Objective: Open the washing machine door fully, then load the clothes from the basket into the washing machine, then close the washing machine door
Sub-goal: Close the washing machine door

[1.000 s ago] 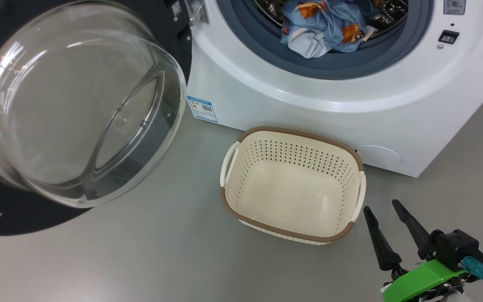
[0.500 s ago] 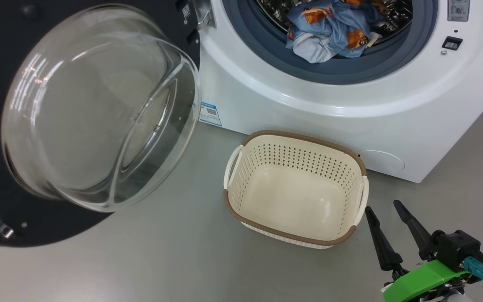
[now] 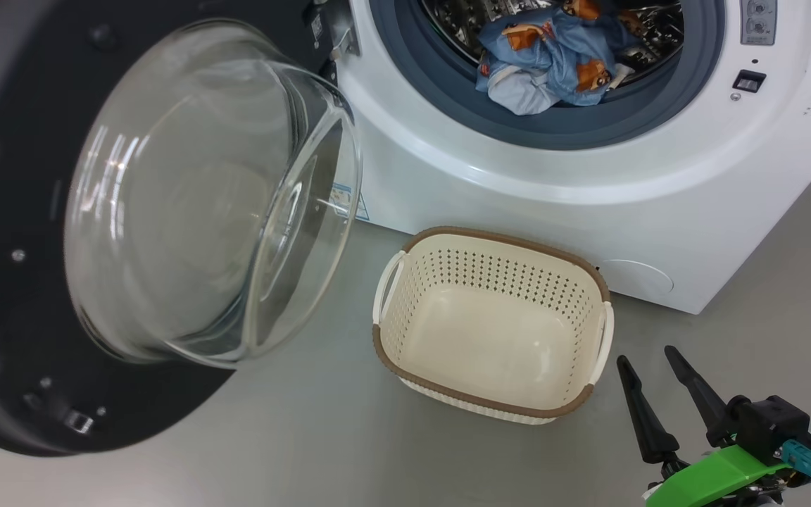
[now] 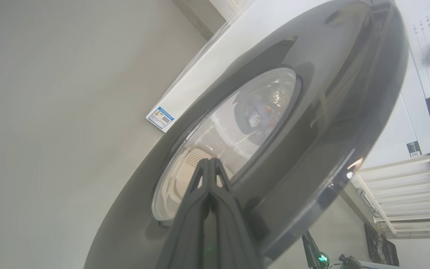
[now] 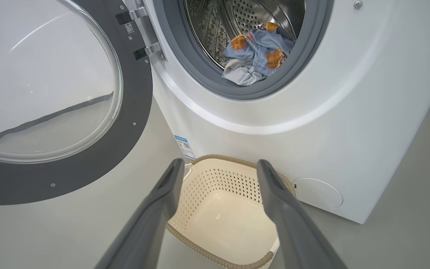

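The washing machine [image 3: 518,190] stands open, and the light blue clothes [image 3: 546,63] with orange prints lie in its steel drum. In the right wrist view the clothes [image 5: 256,56] rest just behind the grey gasket. The washing machine door [image 3: 25,282] hangs at the left, partly swung in, its glass bowl bulging toward the basket. The basket [image 3: 497,236] sits on the floor before the machine with nothing in it. My left gripper [image 4: 207,161] is shut, its tips close against the door's outer face [image 4: 312,112]. My right gripper [image 3: 645,354] is open, low, just right of the basket [image 5: 215,183].
A blue label sticker [image 5: 183,146] marks the machine's lower left corner, and a round cover [image 3: 638,276] sits low on its front. The grey floor [image 3: 307,436] spreads below the door. A white slatted rack [image 4: 405,175] stands beyond the machine in the left wrist view.
The door has swung rightward, toward the machine's opening, and its glass bowl now covers most of the sticker. The head view has shifted a little. The right gripper has kept its place.
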Motion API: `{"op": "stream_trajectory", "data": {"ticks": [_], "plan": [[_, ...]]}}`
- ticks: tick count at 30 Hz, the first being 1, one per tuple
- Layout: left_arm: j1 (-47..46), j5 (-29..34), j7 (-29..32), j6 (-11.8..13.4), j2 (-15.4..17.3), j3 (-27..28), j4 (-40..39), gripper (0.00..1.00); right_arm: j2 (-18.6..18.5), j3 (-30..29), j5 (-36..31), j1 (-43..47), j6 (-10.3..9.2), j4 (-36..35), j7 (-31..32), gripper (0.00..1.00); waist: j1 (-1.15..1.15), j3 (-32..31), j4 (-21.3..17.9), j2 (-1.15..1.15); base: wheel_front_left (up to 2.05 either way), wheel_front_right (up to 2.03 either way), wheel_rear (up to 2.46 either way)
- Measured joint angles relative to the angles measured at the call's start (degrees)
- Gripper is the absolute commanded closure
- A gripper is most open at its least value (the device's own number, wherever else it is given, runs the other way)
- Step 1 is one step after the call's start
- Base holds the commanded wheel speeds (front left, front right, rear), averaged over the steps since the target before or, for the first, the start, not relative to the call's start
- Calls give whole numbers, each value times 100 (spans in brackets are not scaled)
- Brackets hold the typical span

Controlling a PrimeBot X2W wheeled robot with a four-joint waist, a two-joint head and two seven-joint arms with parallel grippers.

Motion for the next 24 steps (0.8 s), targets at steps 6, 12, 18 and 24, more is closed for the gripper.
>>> {"op": "stream_trajectory", "data": {"ticks": [6,12,18,24], "plan": [[174,-68,381,1,-78,34,-662,100,30,-79,0,42,0,0,0,0,0,-75,-60,0,0,0,0],[469,-74,780,1,-331,-33,-1379,100,69,-116,0,156,0,-4,0,0,0,-159,-212,0,0,0,0],[519,-92,1068,1,-582,-124,-1857,100,97,-152,-1,157,0,-9,0,0,0,-193,-394,0,0,0,0],[510,-125,1292,2,-834,-201,-2124,100,138,-224,-38,157,0,-40,0,0,0,-200,-635,0,0,0,0]]}}
